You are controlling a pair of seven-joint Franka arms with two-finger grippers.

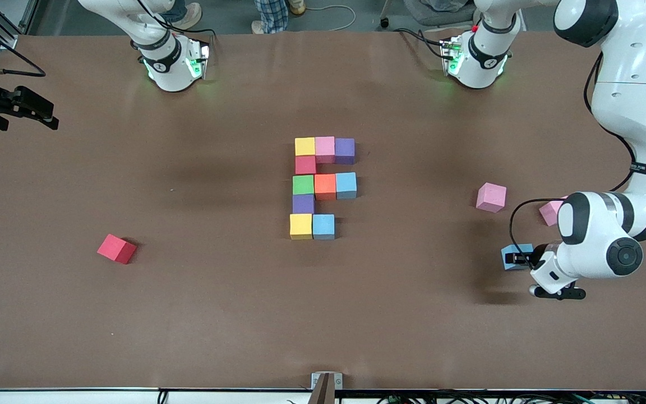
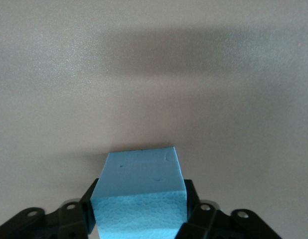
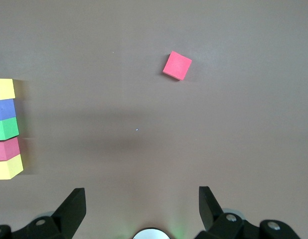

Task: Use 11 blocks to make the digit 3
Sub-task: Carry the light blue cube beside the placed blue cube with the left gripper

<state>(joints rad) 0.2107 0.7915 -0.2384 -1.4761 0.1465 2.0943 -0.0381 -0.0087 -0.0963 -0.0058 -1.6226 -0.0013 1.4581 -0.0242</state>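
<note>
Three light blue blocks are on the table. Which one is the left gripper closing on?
The loose light blue block toward the left arm's end, sitting between the left gripper fingers. The other two light blue blocks sit in the figure.

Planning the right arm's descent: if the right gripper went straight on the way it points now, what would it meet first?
Probably only bare table. The open right gripper points at empty surface; the loose red block lies off that line, though depth is hard to judge.

Ten cubes sit touching mid-table as an unfinished 3; my fingers pinch a light blue cube.
</note>
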